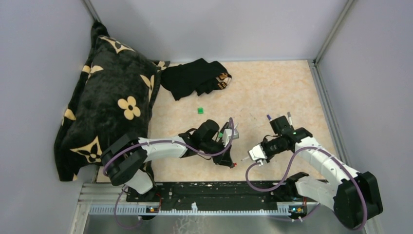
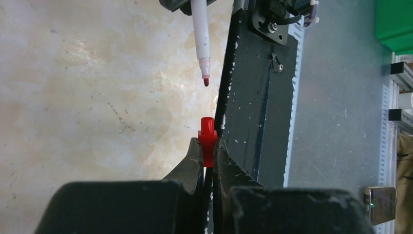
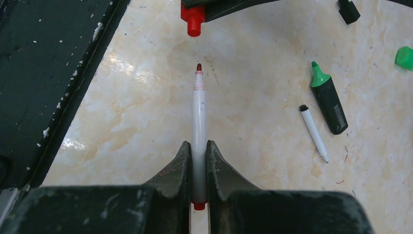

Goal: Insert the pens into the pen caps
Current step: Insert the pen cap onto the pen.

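Observation:
My left gripper [image 2: 208, 145] is shut on a red pen cap [image 2: 208, 138], its open end pointing at the pen. My right gripper [image 3: 198, 146] is shut on a white-barrelled pen [image 3: 198, 109] with a red tip. The tip lines up with the red cap [image 3: 194, 22], a short gap apart. In the top view both grippers meet near the table's front middle, left [image 1: 230, 162] and right [image 1: 254, 155]. A black-barrelled marker with a green tip [image 3: 330, 105], a thin white pen [image 3: 314, 132], a green cap [image 3: 404, 57] and a black cap [image 3: 348, 11] lie on the table.
A black flowered cushion [image 1: 112, 107] fills the left side. A black cloth [image 1: 197, 78] lies at the back. A green cap [image 1: 200, 110] sits mid-table. The black base rail [image 2: 253, 112] runs along the near edge just beside the grippers. Grey walls enclose the table.

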Controlling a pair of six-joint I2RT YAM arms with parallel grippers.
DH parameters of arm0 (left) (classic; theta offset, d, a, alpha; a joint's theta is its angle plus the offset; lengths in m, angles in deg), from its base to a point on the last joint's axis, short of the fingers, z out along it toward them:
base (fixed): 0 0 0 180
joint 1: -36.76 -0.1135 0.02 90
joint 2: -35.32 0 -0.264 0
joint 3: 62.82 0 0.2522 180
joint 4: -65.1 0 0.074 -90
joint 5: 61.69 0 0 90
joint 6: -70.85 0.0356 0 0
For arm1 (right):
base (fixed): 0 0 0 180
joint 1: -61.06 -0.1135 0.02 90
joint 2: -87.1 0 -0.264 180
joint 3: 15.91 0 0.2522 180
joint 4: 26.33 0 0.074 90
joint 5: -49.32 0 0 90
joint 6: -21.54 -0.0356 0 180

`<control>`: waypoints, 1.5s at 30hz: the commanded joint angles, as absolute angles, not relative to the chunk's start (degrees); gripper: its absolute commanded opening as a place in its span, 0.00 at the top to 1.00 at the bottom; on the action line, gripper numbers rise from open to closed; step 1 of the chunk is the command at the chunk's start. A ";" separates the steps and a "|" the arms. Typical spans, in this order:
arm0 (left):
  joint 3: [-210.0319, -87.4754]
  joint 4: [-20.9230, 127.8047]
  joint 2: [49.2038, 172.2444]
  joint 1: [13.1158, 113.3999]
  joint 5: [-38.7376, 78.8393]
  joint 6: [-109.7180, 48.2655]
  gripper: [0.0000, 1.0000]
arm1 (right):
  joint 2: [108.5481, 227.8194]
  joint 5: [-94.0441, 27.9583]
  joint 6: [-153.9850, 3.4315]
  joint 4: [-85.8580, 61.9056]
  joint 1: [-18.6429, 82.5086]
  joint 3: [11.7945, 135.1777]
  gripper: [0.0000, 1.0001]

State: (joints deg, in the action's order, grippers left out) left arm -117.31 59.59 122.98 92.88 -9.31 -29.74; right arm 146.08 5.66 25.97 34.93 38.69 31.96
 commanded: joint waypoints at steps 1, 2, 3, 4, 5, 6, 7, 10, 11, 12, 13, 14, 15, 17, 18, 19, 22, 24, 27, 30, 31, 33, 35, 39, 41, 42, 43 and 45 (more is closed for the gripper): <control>-118.90 62.12 124.06 92.74 -13.05 -28.84 1.00 | 146.68 6.21 27.95 34.40 36.95 31.43 1.00; -118.93 62.21 124.16 92.74 -13.22 -28.97 1.00 | 146.77 6.23 27.95 34.38 36.65 31.43 1.00; -119.02 62.32 124.32 92.74 -13.46 -29.05 1.00 | 146.78 6.45 27.95 34.36 36.44 31.43 1.00; -119.12 62.43 124.62 92.74 -13.52 -29.12 1.00 | 146.71 6.69 27.89 34.43 36.34 31.49 1.00; -119.24 62.51 124.73 92.70 -13.57 -29.23 1.00 | 146.75 6.88 27.82 34.46 36.25 31.56 1.00; -119.33 62.69 124.97 92.74 -13.75 -29.37 1.00 | 146.74 7.15 27.83 34.52 36.17 31.60 1.00; -119.35 62.86 125.22 92.74 -13.78 -29.49 1.00 | 146.73 7.45 27.86 34.58 36.00 31.68 1.00; -119.63 63.15 125.56 92.74 -13.80 -29.76 1.00 | 146.69 7.80 27.87 34.69 35.55 31.60 1.00; -119.73 63.26 125.66 92.74 -13.77 -29.84 1.00 | 146.66 7.83 27.87 34.71 35.51 31.60 1.00; -119.80 63.30 125.74 92.74 -13.87 -29.87 1.00 | 146.70 7.77 27.87 34.65 35.37 31.54 1.00; -119.92 63.49 125.80 92.74 -13.92 -29.91 1.00 | 146.75 7.70 27.87 34.55 35.19 31.52 1.00; -119.92 63.55 125.96 92.74 -13.96 -30.00 1.00 | 146.69 7.74 27.87 34.58 35.12 31.51 1.00; -119.99 63.59 125.95 92.74 -14.04 -30.04 1.00 | 146.77 7.77 27.87 34.60 35.09 31.51 1.00; -119.94 63.71 126.02 92.74 -14.06 -30.21 1.00 | 146.78 7.75 27.87 34.60 34.84 31.44 1.00; -119.92 63.77 126.05 92.73 -14.13 -30.22 1.00 | 146.76 7.73 27.87 34.62 34.74 31.43 1.00; -119.91 63.80 126.10 92.74 -14.28 -30.26 1.00 | 146.81 7.74 27.87 34.52 34.63 31.40 1.00; -119.92 63.99 126.10 92.74 -14.44 -30.40 1.00 | 146.87 7.66 27.87 34.54 34.48 31.34 1.00; -119.92 64.08 126.04 92.72 -14.43 -30.44 1.00 | 146.87 7.66 27.87 34.48 34.46 31.34 1.00; -119.84 64.30 125.96 92.70 -14.71 -30.48 1.00 | 146.95 7.72 27.78 34.51 34.37 31.34 1.00; -119.96 64.52 126.09 92.73 -14.96 -30.55 1.00 | 146.96 7.78 27.71 34.47 34.41 31.34 1.00; -119.92 64.59 126.16 92.74 -15.12 -30.57 1.00 | 146.96 7.89 27.70 34.47 34.40 31.34 1.00; -119.92 64.65 126.18 92.74 -15.11 -30.66 1.00 | 146.93 8.09 27.69 34.55 34.30 31.42 1.00; -119.96 64.75 126.33 92.74 -14.95 -30.74 1.00 | 146.96 8.39 27.70 34.62 34.26 31.47 1.00; -120.23 64.91 126.90 92.74 -15.13 -30.97 1.00 | 146.96 8.62 27.71 34.67 34.01 31.46 1.00; -120.39 64.94 127.17 92.74 -15.11 -31.09 1.00 | 146.95 8.84 27.71 34.72 33.84 31.51 1.00; -120.44 64.91 127.32 92.72 -15.15 -31.14 1.00 | 146.96 8.95 27.69 34.71 33.83 31.51 1.00; -120.52 65.03 127.38 92.74 -15.28 -31.18 1.00 | 147.03 8.93 27.72 34.72 33.65 31.51 1.00; -120.67 65.21 127.42 92.74 -15.37 -31.27 1.00 | 147.17 8.82 27.78 34.72 33.43 31.43 1.00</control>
State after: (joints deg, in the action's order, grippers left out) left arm -118.93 63.37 126.41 92.88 -13.88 -31.35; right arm 146.61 6.08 26.52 34.87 34.84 31.85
